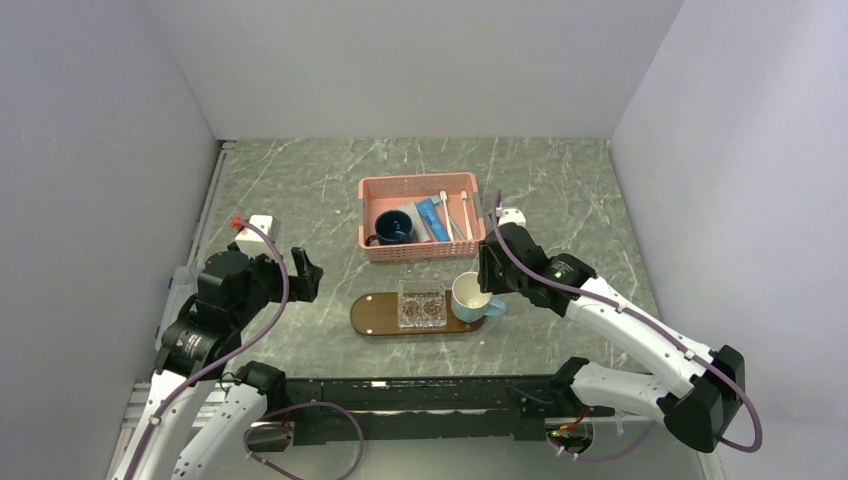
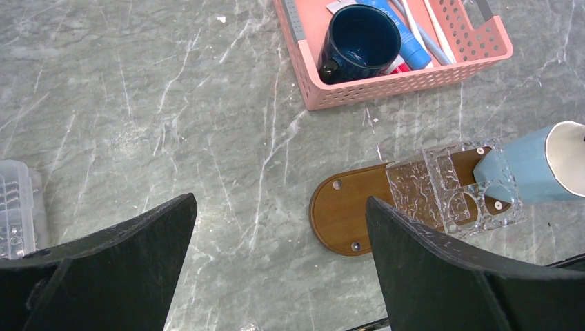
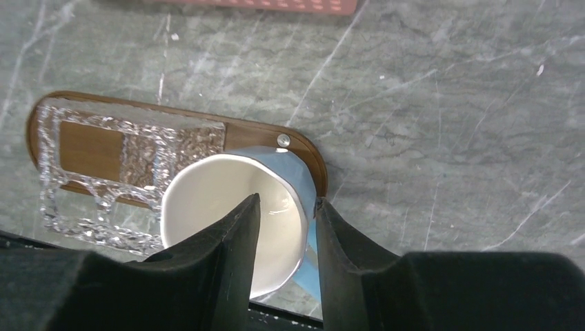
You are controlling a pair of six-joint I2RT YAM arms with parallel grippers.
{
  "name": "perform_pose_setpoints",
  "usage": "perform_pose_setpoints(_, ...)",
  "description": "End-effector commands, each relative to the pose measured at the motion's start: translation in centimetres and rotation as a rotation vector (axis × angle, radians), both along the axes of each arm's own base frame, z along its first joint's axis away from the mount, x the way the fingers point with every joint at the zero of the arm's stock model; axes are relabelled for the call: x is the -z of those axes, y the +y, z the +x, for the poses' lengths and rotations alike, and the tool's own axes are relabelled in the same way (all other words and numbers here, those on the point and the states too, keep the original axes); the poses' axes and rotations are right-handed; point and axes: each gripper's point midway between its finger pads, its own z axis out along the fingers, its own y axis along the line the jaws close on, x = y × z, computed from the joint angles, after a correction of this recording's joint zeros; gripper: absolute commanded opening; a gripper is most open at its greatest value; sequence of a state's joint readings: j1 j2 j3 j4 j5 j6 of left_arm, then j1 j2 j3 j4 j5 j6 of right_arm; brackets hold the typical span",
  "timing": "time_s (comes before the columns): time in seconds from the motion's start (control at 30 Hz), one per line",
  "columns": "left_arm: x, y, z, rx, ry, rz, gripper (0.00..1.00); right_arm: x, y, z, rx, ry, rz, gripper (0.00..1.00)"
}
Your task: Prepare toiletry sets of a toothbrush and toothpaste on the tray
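Left hand (image 2: 279, 207): held wide open above the bare desk (image 2: 172, 103), just left of the tray; nothing is held between its fingers.
Right hand (image 3: 288, 201): held just above the rim of the light blue mug (image 2: 531, 169), with no finger inside the cup. The fingers are parted and a gap is seen between them, so no clamp on the mug is shown.
Tray (image 2: 345, 210): laid flat on the desk at the near edge, between the two arms, in front of the pink basket (image 2: 386, 86).
Clear dish (image 2: 421, 196): placed on the middle of the tray.
Light blue mug: stood on the right end of the tray, just beside the clear dish.
Toothbrush (image 1: 466, 215): white ones are seen lying in the right part of the pink basket, well apart from the tray.
Toothpaste (image 2: 412, 47): a blue tube is seen in the basket, between the toothbrushes and the dark blue mug (image 2: 359, 38).
Dark blue mug: stood in the left part of the basket, opening upward.
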State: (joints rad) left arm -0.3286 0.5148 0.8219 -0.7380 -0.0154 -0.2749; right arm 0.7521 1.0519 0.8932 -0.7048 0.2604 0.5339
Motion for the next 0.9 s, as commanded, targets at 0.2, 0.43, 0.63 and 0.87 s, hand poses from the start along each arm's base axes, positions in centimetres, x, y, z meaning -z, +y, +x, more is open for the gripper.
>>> perform_pose_setpoints(0.2,-0.7,-0.1,0.3,0.004,-0.031,-0.006,0.99,-7.4,0.1,2.4,0.028,-0.168,0.027,0.43)
perform_pose_setpoints(0.43,-0.5,-0.1,0.4,0.003,-0.023,-0.005,0.99,-9.7,2.1,4.4,0.004,-0.204,0.038,0.45)
perform_pose_setpoints(0.63,0.0,-1.1,0.9,0.043,0.011,-0.012,0.99,-10.1,4.0,5.9,-0.020,-0.219,0.064,0.46)
perform_pose_setpoints(0.87,0.9,-2.7,2.4,0.091,0.120,-0.008,0.99,-9.6,4.8,7.0,-0.014,-0.234,0.066,0.46)
